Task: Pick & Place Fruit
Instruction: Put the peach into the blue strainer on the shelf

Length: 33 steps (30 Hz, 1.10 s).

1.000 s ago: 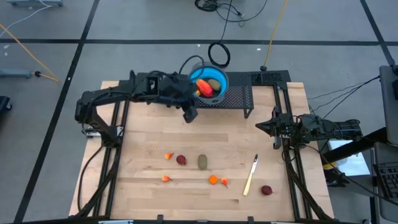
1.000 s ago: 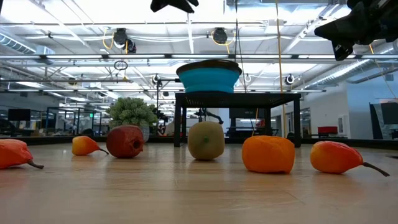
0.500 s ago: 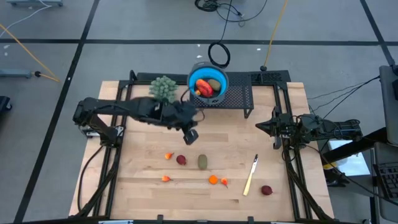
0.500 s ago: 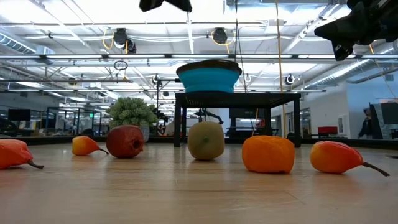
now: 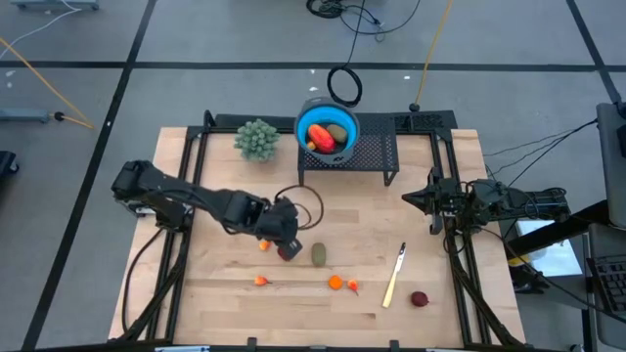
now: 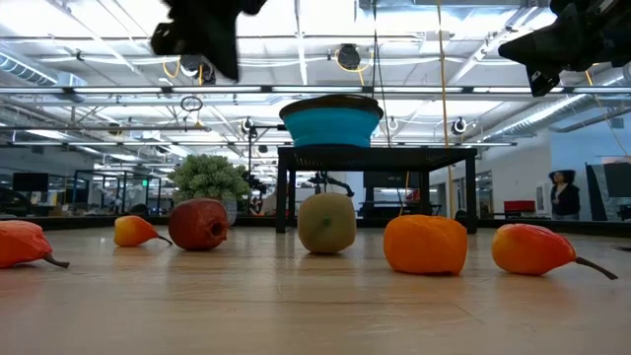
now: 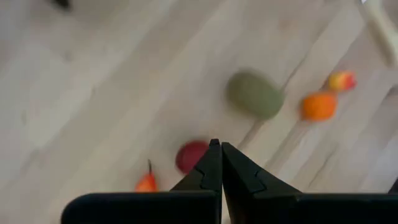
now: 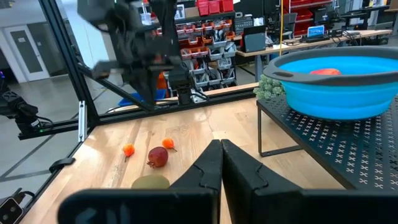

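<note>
My left gripper hangs shut above the table's middle, over a dark red round fruit that lies on the wood. In the low view, my left gripper is well above that fruit. An olive-green oval fruit lies just right of it. Tiny orange fruits lie around them. A second dark red fruit sits near the near-right corner. A red-orange elongated fruit lies in the blue bowl. My right gripper waits shut at the table's right side.
The blue bowl stands on a black mesh stand at the far edge, with a pale-green plant ball to its left. A cream knife-shaped tool lies right of the fruits. Black frame rails run along both sides. A person stands in the room beyond.
My left gripper has swung from beside the bowl at the far edge toward the near edge and down, ending over the dark red round fruit. The plant ball, covered by the arm before, now shows. No fruit has moved.
</note>
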Each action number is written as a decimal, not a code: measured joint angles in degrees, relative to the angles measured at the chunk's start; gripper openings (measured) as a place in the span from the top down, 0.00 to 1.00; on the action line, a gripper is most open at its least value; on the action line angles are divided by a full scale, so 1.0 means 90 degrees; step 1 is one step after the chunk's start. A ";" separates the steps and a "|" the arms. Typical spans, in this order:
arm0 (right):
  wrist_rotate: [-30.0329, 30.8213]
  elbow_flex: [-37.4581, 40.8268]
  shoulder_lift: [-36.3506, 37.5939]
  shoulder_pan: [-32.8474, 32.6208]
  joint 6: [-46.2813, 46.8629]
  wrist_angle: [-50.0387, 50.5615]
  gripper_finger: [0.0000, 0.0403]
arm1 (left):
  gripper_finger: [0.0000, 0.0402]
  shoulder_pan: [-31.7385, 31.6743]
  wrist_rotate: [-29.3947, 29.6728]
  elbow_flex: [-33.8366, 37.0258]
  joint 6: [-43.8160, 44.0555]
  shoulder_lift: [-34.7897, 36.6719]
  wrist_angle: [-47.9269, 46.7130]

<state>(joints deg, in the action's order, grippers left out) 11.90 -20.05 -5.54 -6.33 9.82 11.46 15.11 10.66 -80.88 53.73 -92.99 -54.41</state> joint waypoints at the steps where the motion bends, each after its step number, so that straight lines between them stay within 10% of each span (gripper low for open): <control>1: 0.0002 0.0000 0.0000 0.0000 0.0000 0.0000 1.00 | 0.99 0.0015 -0.0141 0.0120 0.0114 0.0000 -0.0001; 13: 0.0001 0.0000 0.0002 -0.0002 0.0000 0.0001 1.00 | 0.99 -0.0155 -0.1558 0.1843 0.0920 0.0000 0.0107; 33: 0.0002 0.0000 0.0002 0.0000 -0.0002 0.0102 1.00 | 0.76 -0.0254 -0.1341 0.2076 0.0554 0.0002 0.0174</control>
<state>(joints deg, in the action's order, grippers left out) 11.92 -20.05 -5.52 -6.33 9.80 12.38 12.82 -1.41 -62.19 58.71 -92.97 -52.84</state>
